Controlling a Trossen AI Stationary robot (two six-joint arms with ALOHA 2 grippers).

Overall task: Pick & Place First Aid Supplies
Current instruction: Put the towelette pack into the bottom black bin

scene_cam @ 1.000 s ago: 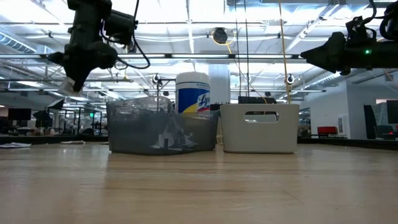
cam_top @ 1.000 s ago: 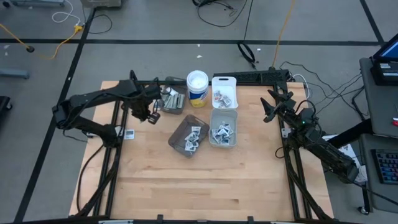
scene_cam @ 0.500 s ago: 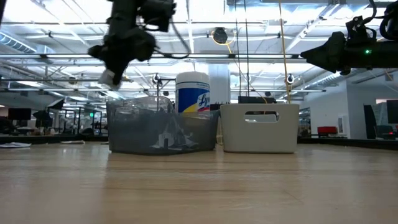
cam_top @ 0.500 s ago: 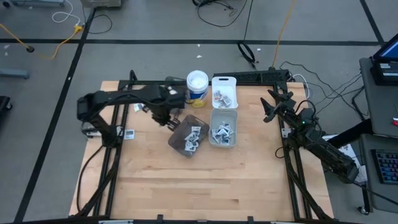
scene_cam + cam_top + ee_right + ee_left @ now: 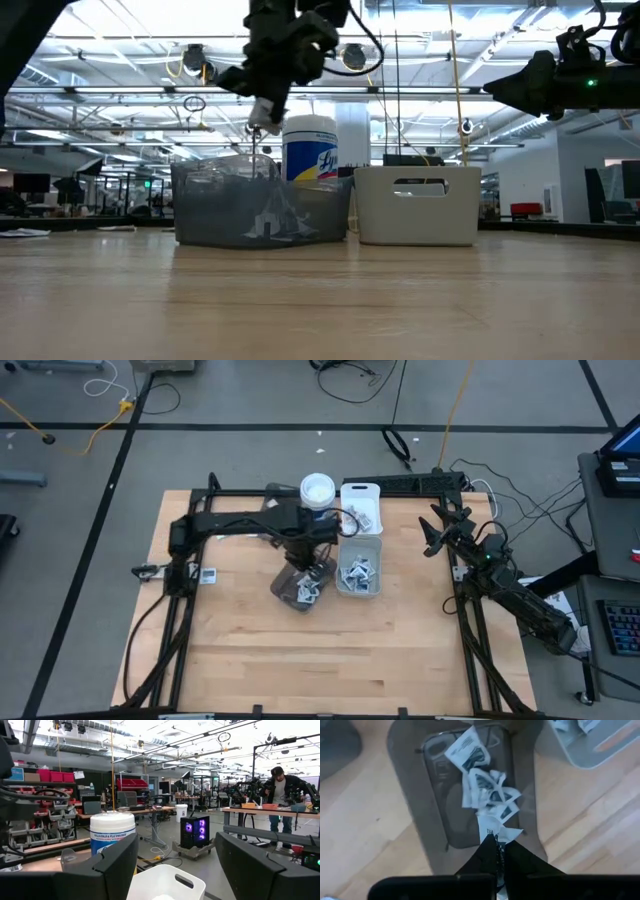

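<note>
My left gripper points down, shut on a small white packet, high above a smoky bin. In the left wrist view, several white packets with dark print lie on that bin's floor below my left gripper. More packets lie in the clear bin and the white bin to the right. My right gripper waits open at the table's right edge, raised, touching nothing. My left gripper pinches the white packet by its upper edge between its two fingertips, coming from above and pointing down. The packet hangs below the fingers, lifted clear, well above the smoky bin's rim.
A white wipes canister stands at the far edge behind the bins. A second smoky bin sits partly under my left arm. The near half of the wooden table holds nothing. Beyond the table, a person stands in the room.
My left gripper has swept toward the table's right edge, from the far left over to above the smoky bin, rolling a little. It has stayed shut on the white packet, which travelled with it, hanging clear.
</note>
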